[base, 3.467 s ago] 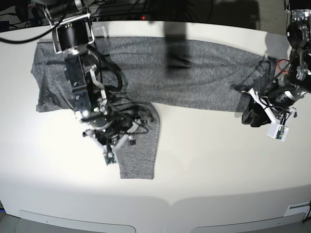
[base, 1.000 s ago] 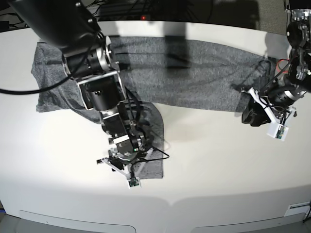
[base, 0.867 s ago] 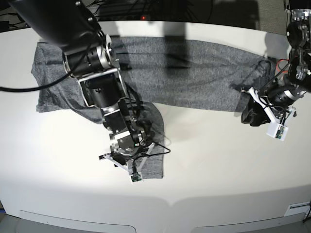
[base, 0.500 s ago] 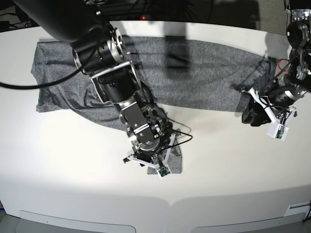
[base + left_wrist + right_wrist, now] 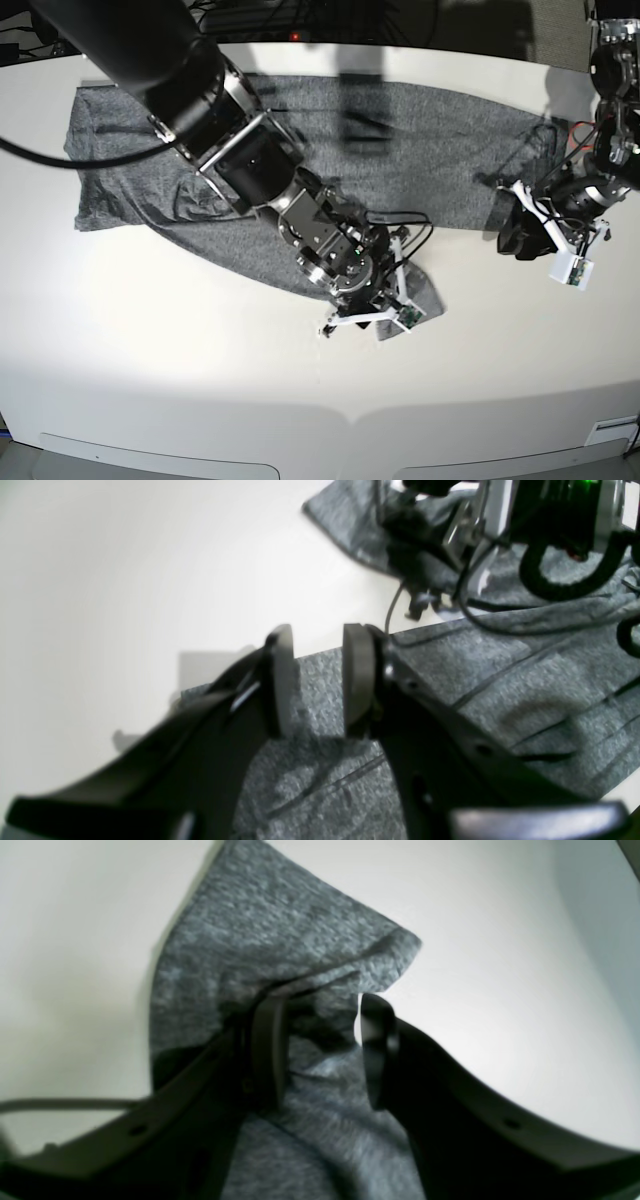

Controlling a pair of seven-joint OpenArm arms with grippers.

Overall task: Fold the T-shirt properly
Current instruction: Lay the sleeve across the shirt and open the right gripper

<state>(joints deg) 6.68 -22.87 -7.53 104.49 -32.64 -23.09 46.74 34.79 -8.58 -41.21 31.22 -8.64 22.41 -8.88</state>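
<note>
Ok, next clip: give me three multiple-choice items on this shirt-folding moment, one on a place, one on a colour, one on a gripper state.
1. Where on the T-shirt is the right gripper working?
A. At the sleeve end nearest the front edge of the table
B. At the collar
C. At the far hem

2. What colour is the T-shirt?
A. Navy
B. Heather grey
C. White

3. How does the right gripper stand in the right wrist view?
A. Wide open above bare table
B. Fingers on either side of a bunched fold of the cloth
C. Holding a hanger

Answers:
1 A, the base view shows it at the tip of the sleeve pulled out toward the front of the table.
2 B, mottled grey knit in every view.
3 B, grey fabric fills the gap between the jaws.
</note>
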